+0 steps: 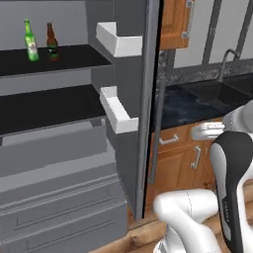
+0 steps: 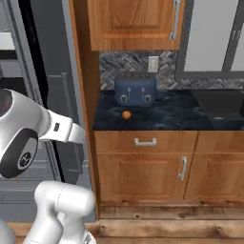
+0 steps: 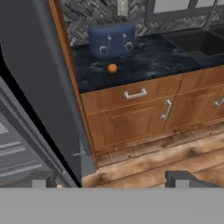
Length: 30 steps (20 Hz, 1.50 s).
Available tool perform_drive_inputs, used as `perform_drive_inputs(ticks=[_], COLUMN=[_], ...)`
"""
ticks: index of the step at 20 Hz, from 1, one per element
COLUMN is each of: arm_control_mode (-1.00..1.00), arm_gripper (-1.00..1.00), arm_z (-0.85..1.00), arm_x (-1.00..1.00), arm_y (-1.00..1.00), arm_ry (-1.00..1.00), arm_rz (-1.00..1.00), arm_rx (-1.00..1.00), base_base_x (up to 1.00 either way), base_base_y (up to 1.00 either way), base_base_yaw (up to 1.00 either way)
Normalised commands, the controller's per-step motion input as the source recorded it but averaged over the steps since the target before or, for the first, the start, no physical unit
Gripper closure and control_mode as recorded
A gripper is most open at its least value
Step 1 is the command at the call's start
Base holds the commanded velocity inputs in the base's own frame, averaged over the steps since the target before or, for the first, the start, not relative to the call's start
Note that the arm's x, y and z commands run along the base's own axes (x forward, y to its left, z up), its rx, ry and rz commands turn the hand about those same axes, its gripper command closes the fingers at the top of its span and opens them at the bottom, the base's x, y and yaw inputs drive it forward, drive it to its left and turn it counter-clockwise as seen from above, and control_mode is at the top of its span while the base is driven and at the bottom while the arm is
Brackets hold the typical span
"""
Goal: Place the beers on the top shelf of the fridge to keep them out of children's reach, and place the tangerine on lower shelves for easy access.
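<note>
Beers: green bottle (image 1: 31, 41) and brown bottle (image 1: 52, 42) upright on top shelf (image 1: 74, 55) of fridge (image 1: 129, 163); step judged complete. Tangerine (image 2: 126, 114) on dark counter (image 2: 162, 119), just before blue toaster (image 2: 135, 90); next move: reach and grasp it. Gripper (image 3: 113, 178): jaws wide apart, empty. Left base view alone gives the bottles; right base and hand views give the fruit.

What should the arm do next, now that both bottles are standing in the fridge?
Probably reach toward the tangerine, gripper open. Both beers already stand on the top shelf, while the tangerine lies on the counter in front of the toaster, and the gripper holds nothing.
</note>
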Motion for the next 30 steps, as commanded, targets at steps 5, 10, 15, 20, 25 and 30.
perform_drive_inputs(ticks=[5,10,15,20,25,30], arm_control_mode=[1.0,1.0,1.0,1.0,1.0,1.0], arm_gripper=[-1.0,-1.0,-1.0,-1.0,-1.0,-1.0], arm_z=[0.0,0.0,0.0,0.0,0.0,0.0], arm_x=[0.0,0.0,0.0,0.0,0.0,0.0], arm_y=[0.0,0.0,0.0,0.0,0.0,0.0], arm_ry=[0.0,0.0,0.0,0.0,0.0,0.0], arm_rz=[0.0,0.0,0.0,0.0,0.0,0.0], arm_rx=[0.0,0.0,0.0,0.0,0.0,0.0], base_base_x=[0.01,0.15,0.44,0.58,0.68,0.83], base_base_y=[-0.92,-0.72,-0.3,-0.14,-0.15,-0.21], base_base_yaw=[-0.5,-0.47,-0.13,0.26,0.45,0.5])
